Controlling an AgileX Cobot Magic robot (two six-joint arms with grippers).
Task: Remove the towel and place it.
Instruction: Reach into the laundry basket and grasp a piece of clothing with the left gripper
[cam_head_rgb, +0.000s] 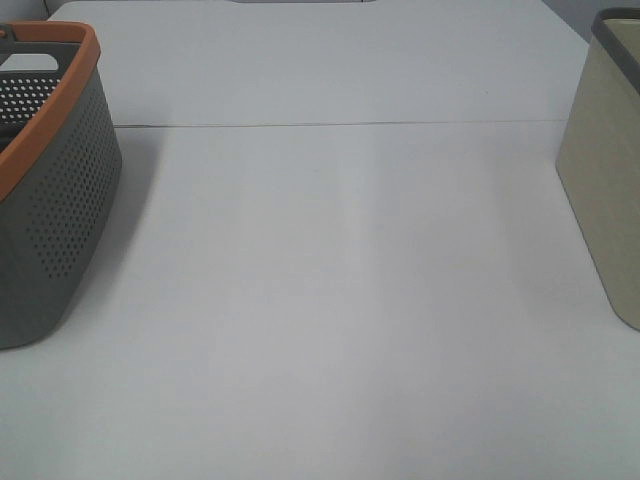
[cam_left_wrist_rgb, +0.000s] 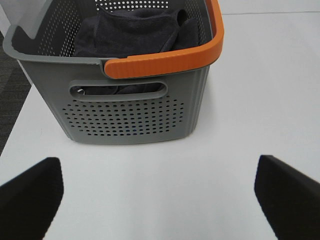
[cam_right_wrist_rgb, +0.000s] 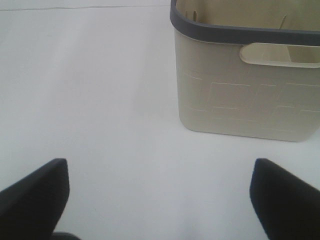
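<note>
Towel (cam_left_wrist_rgb: 127, 30) sits bunched inside the grey basket (cam_left_wrist_rgb: 130, 117), behind the orange rim (cam_left_wrist_rgb: 165, 62); no long axis can be read from the heap. Your left gripper (cam_left_wrist_rgb: 160, 197) faces the basket's end wall, fingers (cam_left_wrist_rgb: 30, 195) spread wide and holding nothing, with bare table (cam_left_wrist_rgb: 250, 100) between. The towel lies ahead, past that wall, so you probably go in over the rim. Your right gripper (cam_right_wrist_rgb: 160, 200), also spread wide, faces the beige bin (cam_right_wrist_rgb: 235, 100). Left arm is nearer.
</note>
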